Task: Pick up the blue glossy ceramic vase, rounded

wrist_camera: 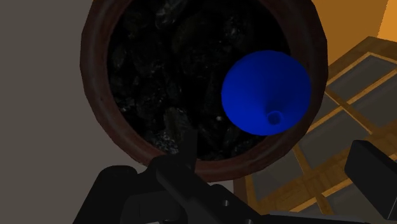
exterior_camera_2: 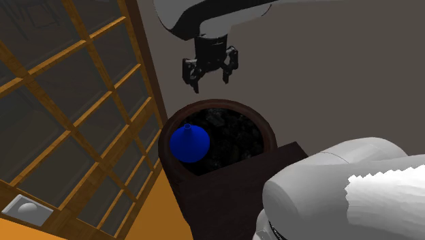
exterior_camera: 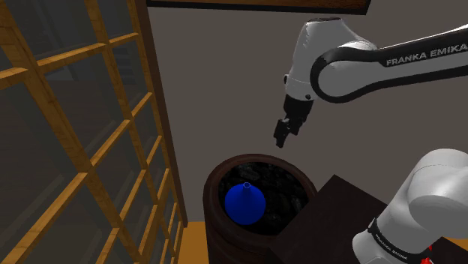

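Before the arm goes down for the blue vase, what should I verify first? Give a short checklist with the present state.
1. Fingers of the black gripper open: ok, they stand apart, empty.
2. Glossy blue rounded vase upright, neck up: ok.
3. Gripper centred over the vase: not ok; in the wrist view it lies off to one side.
4. Way down free: ok, nothing between them.
5. Finger room between vase and the dark brown round pot's rim: cannot tell; they sit close.
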Controlling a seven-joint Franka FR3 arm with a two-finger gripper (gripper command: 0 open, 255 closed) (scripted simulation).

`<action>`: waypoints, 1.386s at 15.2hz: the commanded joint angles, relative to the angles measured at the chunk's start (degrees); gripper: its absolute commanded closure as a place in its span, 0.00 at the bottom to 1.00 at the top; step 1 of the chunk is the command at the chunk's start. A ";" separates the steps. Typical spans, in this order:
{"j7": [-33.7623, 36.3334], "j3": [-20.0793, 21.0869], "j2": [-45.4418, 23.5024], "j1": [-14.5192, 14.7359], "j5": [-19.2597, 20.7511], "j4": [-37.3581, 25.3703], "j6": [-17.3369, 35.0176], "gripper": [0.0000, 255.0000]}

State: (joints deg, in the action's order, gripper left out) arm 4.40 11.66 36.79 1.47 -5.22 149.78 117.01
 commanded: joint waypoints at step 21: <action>24.04 6.54 -46.71 -2.33 18.85 -4.99 42.47 0.00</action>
State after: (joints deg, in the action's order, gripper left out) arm 27.38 18.62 -8.74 -1.16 12.38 145.06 158.59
